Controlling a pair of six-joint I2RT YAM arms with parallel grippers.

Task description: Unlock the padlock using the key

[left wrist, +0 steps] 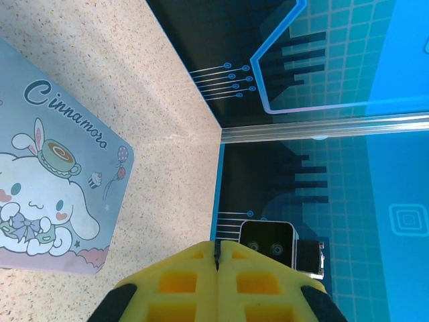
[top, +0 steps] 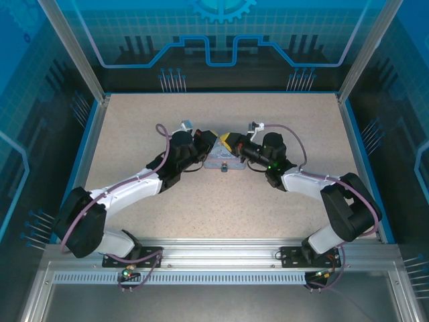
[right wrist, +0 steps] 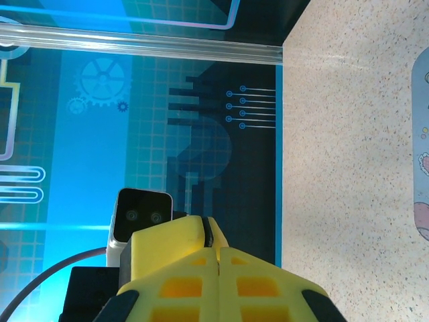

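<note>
Over the light blue cartoon-print tin (top: 221,162), my two yellow-fingered grippers meet tip to tip. My left gripper (top: 220,142) (left wrist: 218,247) is shut, with a thin dark sliver pinched at its tips that looks like the key (left wrist: 217,255). My right gripper (top: 232,144) (right wrist: 219,251) is shut; I see nothing between its fingers. In the right wrist view the left gripper's fingers (right wrist: 171,241) lie right against the right gripper's tips. A tiny dark thing at the tin's near edge looks like the padlock (top: 223,168). The tin (left wrist: 53,194) lies flat, lid up.
The speckled tabletop (top: 221,201) is bounded by blue-edged enclosure walls (top: 87,127). The tin's edge (right wrist: 422,154) shows at the right of the right wrist view. The right arm's wrist camera (left wrist: 268,245) sits just beyond the left fingertips.
</note>
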